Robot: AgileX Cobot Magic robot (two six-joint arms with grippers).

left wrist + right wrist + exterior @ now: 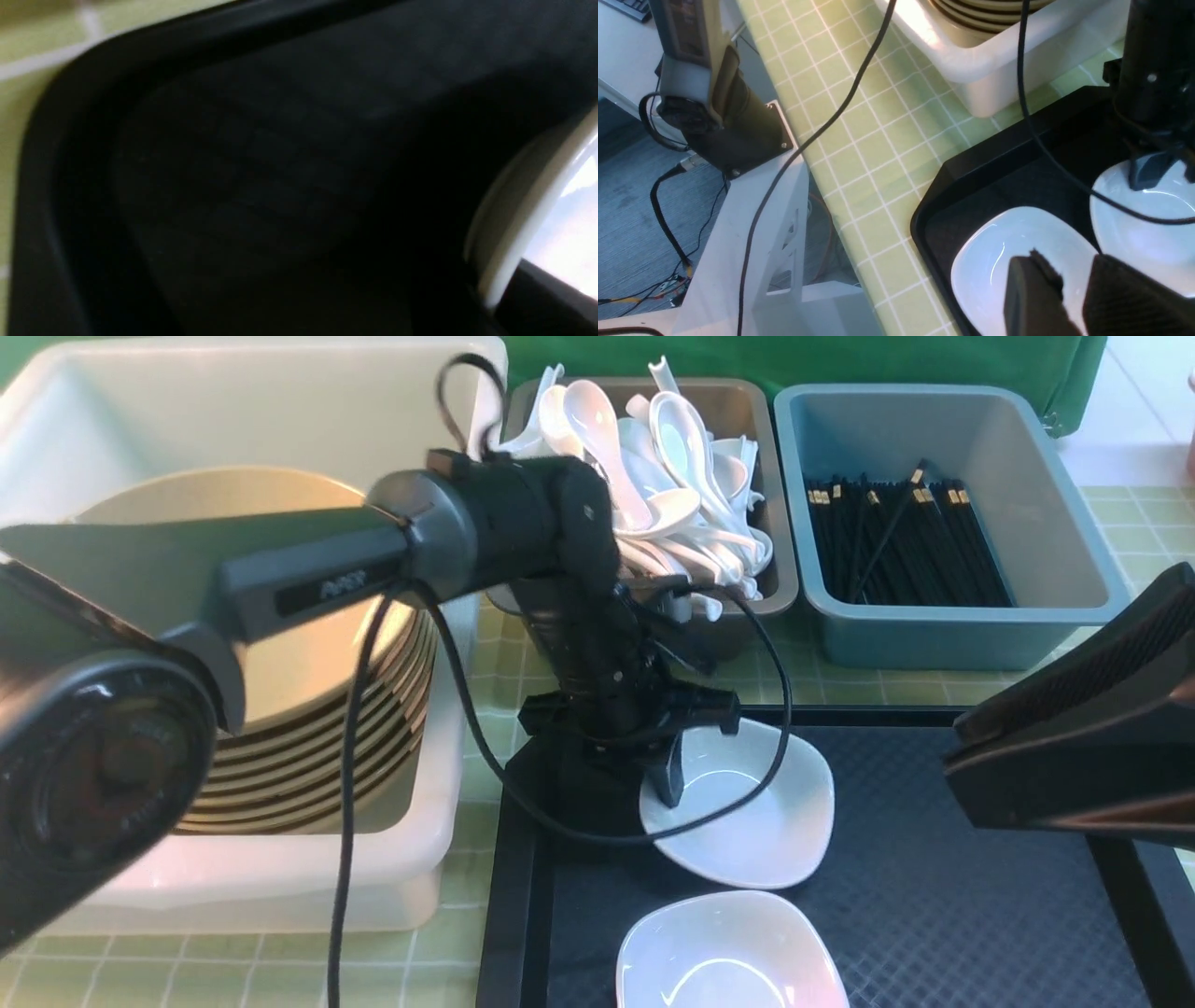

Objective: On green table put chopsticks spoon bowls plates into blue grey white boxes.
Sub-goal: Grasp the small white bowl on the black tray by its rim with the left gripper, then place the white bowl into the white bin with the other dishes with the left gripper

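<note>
I see a green checked tablecloth (420, 961) over the whole table. At the back stand three boxes. The white box (280, 887) on my left holds a stack of gold-rimmed plates (308, 728). The grey box (738, 406) in the middle is heaped with white spoons (672, 457). The blue box (934, 635) on the right holds black chopsticks (906, 551). A black tray (934, 896) lies in front with two white bowls on it, just beside each other. The right wrist camera also shows grey floor (626, 210) and a white stand (752, 233) beyond the table edge.

The left gripper (665, 782) is down at the far bowl (775, 821), clamped on its left rim. One finger sits inside the bowl and the other is hidden under the wrist. The left wrist camera shows the white rim (518, 224) close up beside the dark tray floor.

The right gripper (1073, 280) hangs above the near bowl (738, 952). Its fingers stand a little apart with nothing between them and touch nothing.

The far bowl sits near the tray's back left corner, close to the raised tray rim (42, 186). The left arm's cable (784, 709) droops across that bowl. The right half of the tray is bare. The tray's near left corner lies close to the table edge.
</note>
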